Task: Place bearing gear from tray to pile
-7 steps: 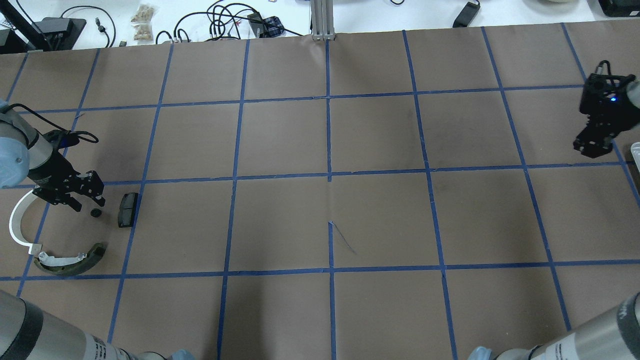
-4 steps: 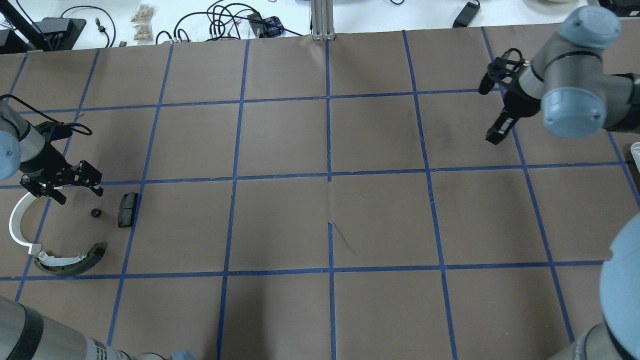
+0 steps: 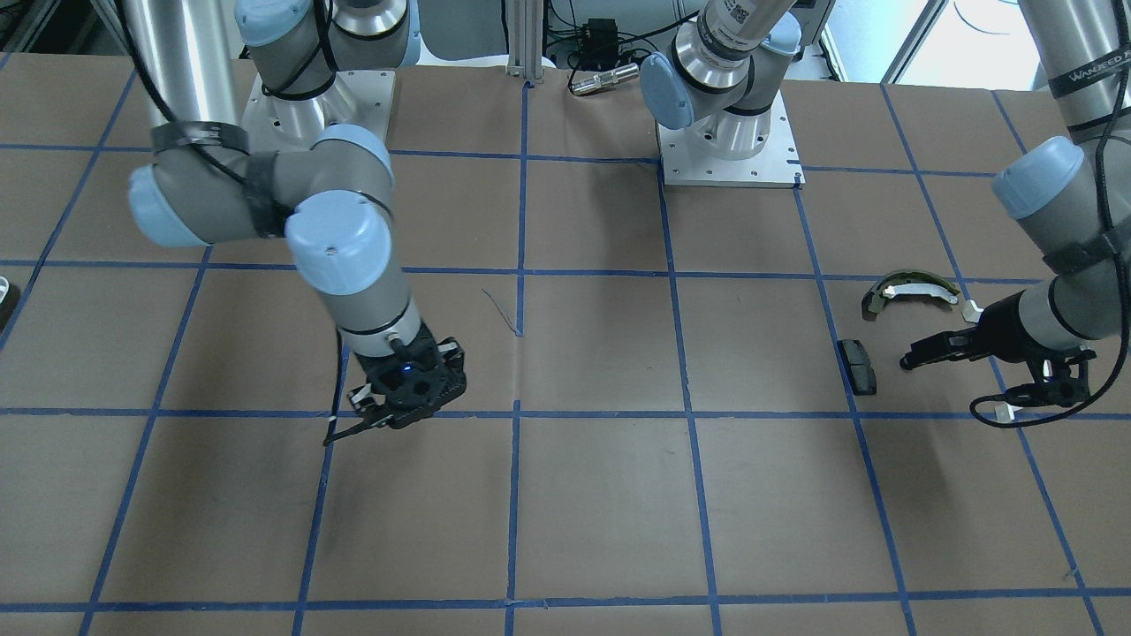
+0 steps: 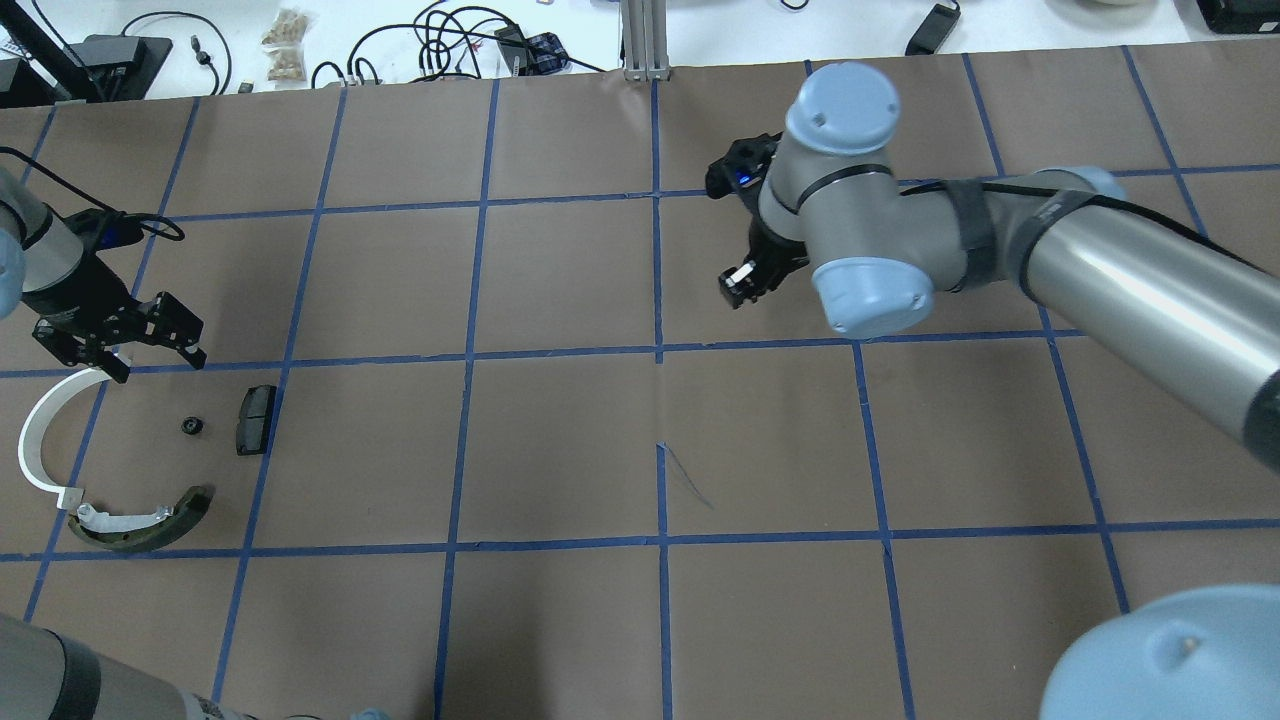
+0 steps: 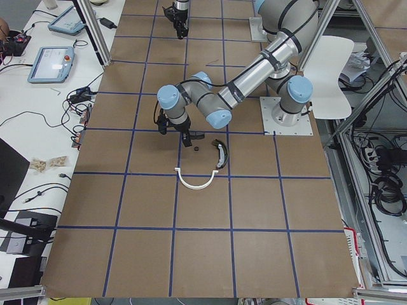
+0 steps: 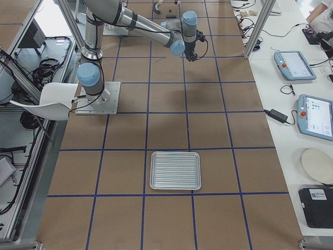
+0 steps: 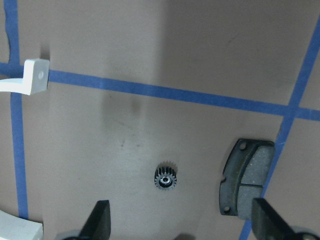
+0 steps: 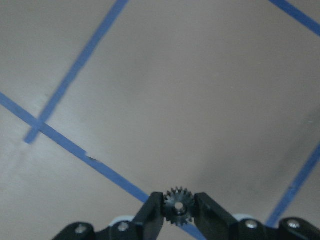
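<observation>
My right gripper is shut on a small black bearing gear and holds it above the brown table, right of centre in the overhead view. The pile lies at the far left: an olive-and-white curved shoe, a thin white half-ring strip, a black rectangular pad and a second small black gear. My left gripper is open and empty, just behind the pile. Its wrist view shows the gear and the pad beyond its fingers.
A ribbed metal tray lies at the table's right end and holds nothing. Blue tape lines grid the brown table cover. Cables and small devices lie on the white bench behind the table.
My right arm has swept left from the table's right edge to right of centre. My left gripper has drawn back from the gear on the table, still open.
</observation>
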Controlling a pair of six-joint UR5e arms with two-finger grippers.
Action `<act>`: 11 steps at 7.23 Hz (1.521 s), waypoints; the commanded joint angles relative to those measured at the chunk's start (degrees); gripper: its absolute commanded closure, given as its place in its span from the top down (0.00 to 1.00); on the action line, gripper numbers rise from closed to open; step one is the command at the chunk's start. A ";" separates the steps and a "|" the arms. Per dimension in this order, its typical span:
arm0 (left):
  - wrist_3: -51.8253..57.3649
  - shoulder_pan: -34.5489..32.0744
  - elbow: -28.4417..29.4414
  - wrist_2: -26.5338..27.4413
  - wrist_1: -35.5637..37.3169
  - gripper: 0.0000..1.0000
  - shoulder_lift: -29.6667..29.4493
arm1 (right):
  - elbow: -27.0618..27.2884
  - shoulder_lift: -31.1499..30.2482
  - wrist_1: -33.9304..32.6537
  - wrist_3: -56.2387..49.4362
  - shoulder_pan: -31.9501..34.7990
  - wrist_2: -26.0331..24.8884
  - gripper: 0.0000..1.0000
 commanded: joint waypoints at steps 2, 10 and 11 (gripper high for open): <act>-0.37 -7.21 1.42 0.20 0.00 1.00 1.67 | 0.27 3.89 -1.70 25.86 10.26 0.64 0.00; -17.76 -29.51 0.98 -1.55 0.88 1.00 1.41 | -2.36 -5.36 8.52 14.80 -2.77 -1.47 1.00; -20.13 -32.24 0.98 -2.44 0.97 1.00 1.41 | -2.54 -9.50 12.57 9.69 -8.39 -1.55 1.00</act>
